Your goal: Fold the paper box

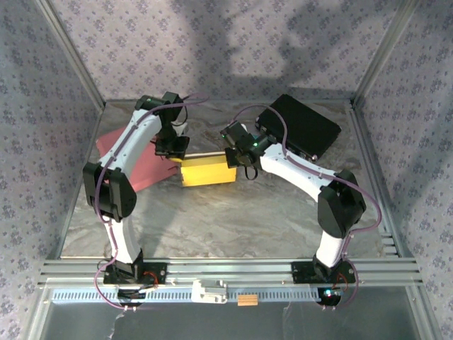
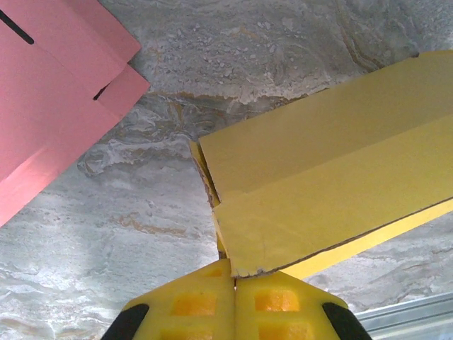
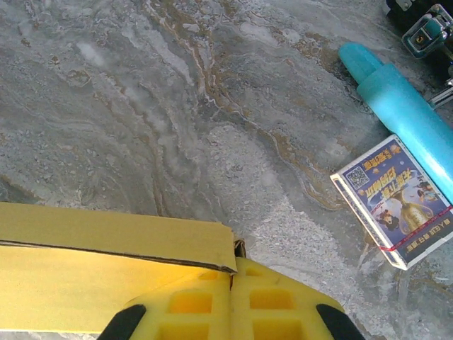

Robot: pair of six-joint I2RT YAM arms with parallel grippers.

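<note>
**Two robot claws pinching opposite ends of a half-folded yellow box**

Seen from above, a yellow paper box (image 1: 207, 172) lies near the middle of a marbled grey bench (image 1: 233, 219), long side facing the arms. The left claw (image 1: 175, 150) meets its left end and the right claw (image 1: 232, 152) meets its right end, so the box is braced from both sides.

In the left wrist view, the left claw (image 2: 234, 280) has its yellow fingers pressed together. The corner of a box flap (image 2: 283, 234) runs straight into the seam between them, so it appears to be nipping thin card. That flap stands at an angle to the panel above it, with a crease between the two, which suggests a wall is partway through being bent.

In the right wrist view, the right claw (image 3: 232, 278) is likewise closed tight, with the edge of a yellow panel (image 3: 113, 237) ending at its seam — seemingly a pinch on the far end, probably to steady the box against the other arm's fold.

The box looks partly formed, not finished.

A flat pink cardboard sheet (image 1: 134, 159) lies to the left, close to the box. A black rectangular case (image 1: 299, 126) sits at the back right. Near the right claw lie a turquoise plastic tube (image 3: 400, 106) and a small printed card pack (image 3: 396, 205), apart from the box.
</note>
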